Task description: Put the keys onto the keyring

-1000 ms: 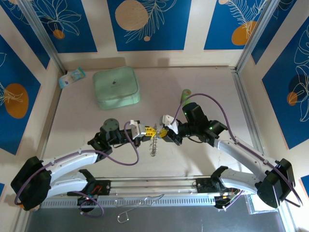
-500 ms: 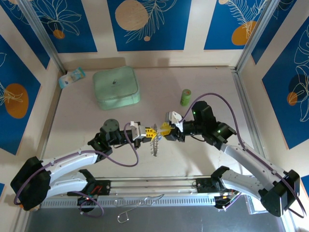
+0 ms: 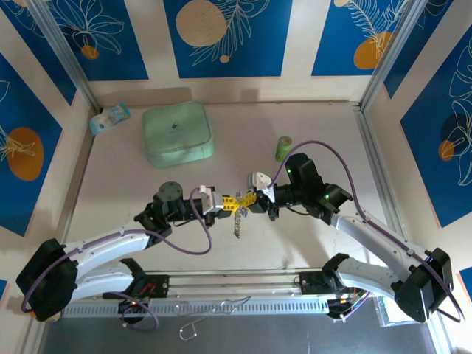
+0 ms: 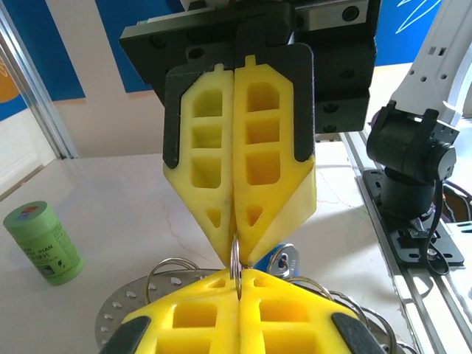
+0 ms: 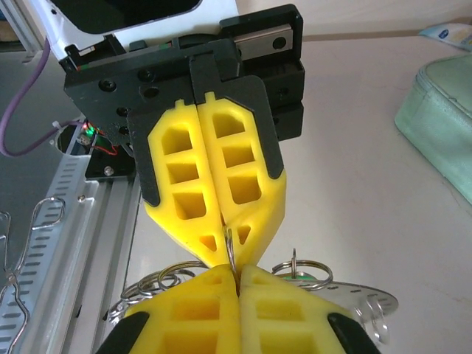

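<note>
My left gripper [image 3: 235, 201] and right gripper [image 3: 243, 200] meet tip to tip above the table's middle. Both are shut on one thin split ring [image 4: 236, 257] of the keyring bunch, held edge-on between the yellow fingertips. The keyring [image 3: 237, 221] hangs below them as a silvery cluster. In the left wrist view, a perforated metal disc [image 4: 118, 313] with wire loops lies below my left gripper [image 4: 240, 280], and a small blue can-shaped thing is just right of the tips. In the right wrist view, the green key [image 5: 313, 279] sits under a loop beside my right gripper [image 5: 237, 274].
A mint-green square case [image 3: 177, 133] lies at the back left, with a small packet [image 3: 109, 117] beyond it by the wall. An upright green cylinder [image 3: 283, 148] stands behind the right arm. A metal rail [image 3: 236, 274] runs along the near edge.
The right gripper stood partly open, shifted slightly and has closed on the split ring facing the left gripper. The left gripper stayed shut in place. The hanging keyring swung a little.
</note>
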Controlling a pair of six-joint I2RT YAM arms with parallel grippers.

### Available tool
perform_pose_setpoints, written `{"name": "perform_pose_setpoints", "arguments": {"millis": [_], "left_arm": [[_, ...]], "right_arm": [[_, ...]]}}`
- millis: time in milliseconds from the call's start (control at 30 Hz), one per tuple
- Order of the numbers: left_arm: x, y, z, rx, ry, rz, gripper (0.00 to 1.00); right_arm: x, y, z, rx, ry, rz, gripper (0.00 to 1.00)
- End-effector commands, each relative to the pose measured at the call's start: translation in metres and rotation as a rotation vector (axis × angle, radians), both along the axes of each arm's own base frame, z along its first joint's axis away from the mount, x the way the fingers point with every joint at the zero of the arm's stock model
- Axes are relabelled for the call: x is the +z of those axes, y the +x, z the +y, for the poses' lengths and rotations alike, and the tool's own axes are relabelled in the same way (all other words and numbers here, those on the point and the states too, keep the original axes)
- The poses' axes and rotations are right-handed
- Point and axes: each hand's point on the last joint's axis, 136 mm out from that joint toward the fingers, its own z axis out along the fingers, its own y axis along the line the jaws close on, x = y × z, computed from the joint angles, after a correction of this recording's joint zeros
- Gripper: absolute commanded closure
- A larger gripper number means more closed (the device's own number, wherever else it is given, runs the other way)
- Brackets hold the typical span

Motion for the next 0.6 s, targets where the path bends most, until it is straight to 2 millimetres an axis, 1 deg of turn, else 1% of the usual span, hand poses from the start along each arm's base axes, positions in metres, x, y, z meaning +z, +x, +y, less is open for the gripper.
{"name": "perform_pose_setpoints", "arguments": {"millis": [0,33,67,100,133,167,233,433,567], "left_arm": [[0.014,0.004,-0.001,0.036,-0.006,-0.03,0.77],[0.009,0.006,0.0,0.046,0.031,-0.025,0.71],[0.003,0.007,0.001,0.052,0.068,-0.02,0.68],[-0.004,0.008,0.001,0.054,0.121,-0.009,0.66],[-0.01,0.008,0.001,0.054,0.177,0.002,0.66],[-0.015,0.008,0.001,0.053,0.218,0.007,0.67],[-0.02,0.006,0.001,0.037,0.267,0.011,0.73],[-0.012,0.002,-0.004,0.003,0.242,-0.01,0.83],[-0.01,0.0,-0.009,-0.025,0.239,-0.01,0.94]], "right_arm": [[0.006,-0.002,-0.001,0.015,-0.034,-0.028,1.0],[0.005,0.0,-0.004,0.005,-0.057,-0.042,1.0],[0.004,0.001,-0.006,-0.001,-0.081,-0.055,1.0],[0.003,0.003,-0.008,-0.007,-0.115,-0.07,1.0],[0.0,0.003,-0.01,-0.006,-0.155,-0.084,1.0],[-0.003,0.004,-0.011,-0.004,-0.189,-0.091,1.0],[-0.006,0.004,-0.012,0.005,-0.239,-0.105,1.0],[-0.012,0.005,-0.008,0.032,-0.334,-0.158,1.0],[-0.005,0.003,0.001,0.059,-0.315,-0.176,1.0]]}}
